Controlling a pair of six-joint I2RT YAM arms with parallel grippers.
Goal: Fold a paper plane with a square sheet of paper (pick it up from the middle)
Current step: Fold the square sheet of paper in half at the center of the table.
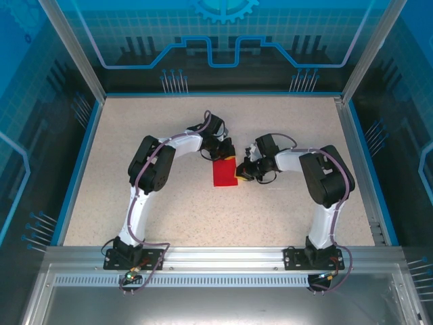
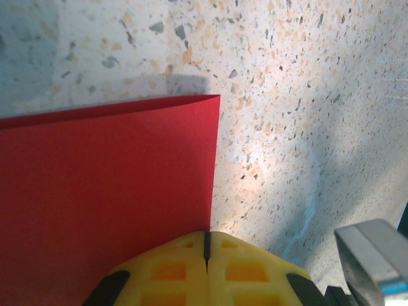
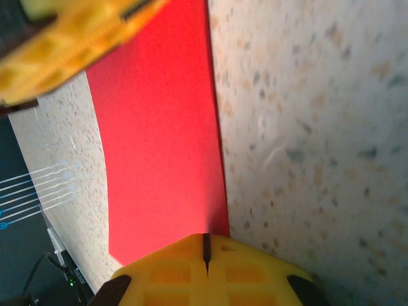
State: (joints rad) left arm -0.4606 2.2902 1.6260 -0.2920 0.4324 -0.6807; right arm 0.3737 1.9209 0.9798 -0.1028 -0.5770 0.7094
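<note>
At the table [image 1: 169,210] centre, left gripper [image 2: 206,239] and right gripper [image 3: 205,241] each pinch the square sheet of paper [image 1: 223,175] by an edge, fingers fully closed.

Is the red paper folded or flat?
Folded, it seems: the red paper has a rounded edge, and yellow shows along one end.

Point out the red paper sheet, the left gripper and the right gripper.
red paper sheet [image 1: 224,174]: top external view, middle of its red face.
left gripper [image 2: 206,241]: left wrist view, seam between its shut yellow fingertips.
right gripper [image 3: 206,243]: right wrist view, seam between its shut yellow fingertips.
</note>
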